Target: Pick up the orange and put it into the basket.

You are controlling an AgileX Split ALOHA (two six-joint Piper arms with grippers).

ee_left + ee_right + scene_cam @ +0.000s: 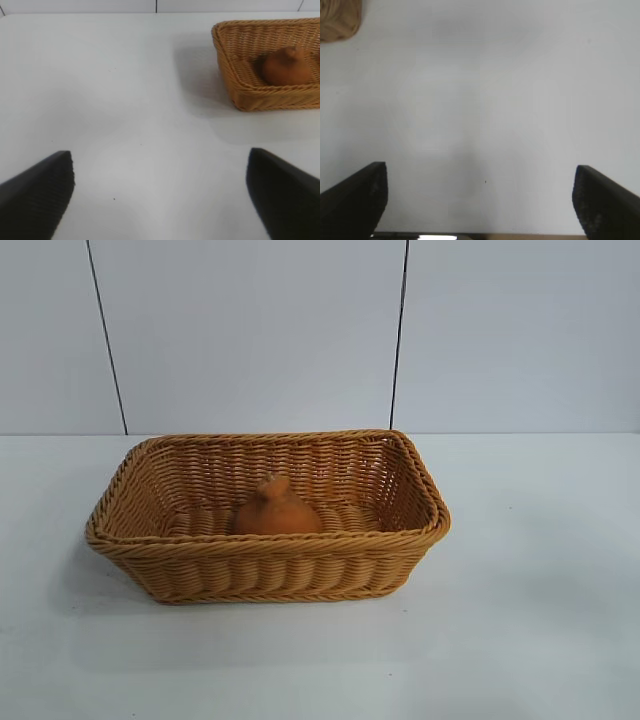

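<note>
Plain white matte worktop [540, 640], smooth, carrying soft grey shadows around the basket. Behind the basket a pale grey panelled wall [250, 330] rises from the worktop's far edge, divided by two thin dark vertical seams, one beyond each end of the basket. Landmark: large rectangular tan-orange woven wicker basket [270, 575] with sloping sides and a braided rim, standing flat on the worktop near the middle of the exterior view. The dull brownish-orange lumpy fruit, the orange [276, 512], sits inside the basket on its woven floor, roughly central along the length and close to the near long wall; squat dome body, knobby neck pointing up with a small stem nub, matte rough skin. It rests upright and free, nothing touching it but the basket. Neither arm shows in the exterior view. Left tool [160, 195]: two black ribbed fingers spread very wide, nothing between them, hanging over bare worktop well apart from the basket, which lies ahead of it and off to one side with the orange visible inside. Right tool [480, 200]: black fingers likewise spread wide and empty, over bare worktop; only a blurred corner of the basket's wicker shows at the edge of its wrist view, so it too is clear of the basket.
</note>
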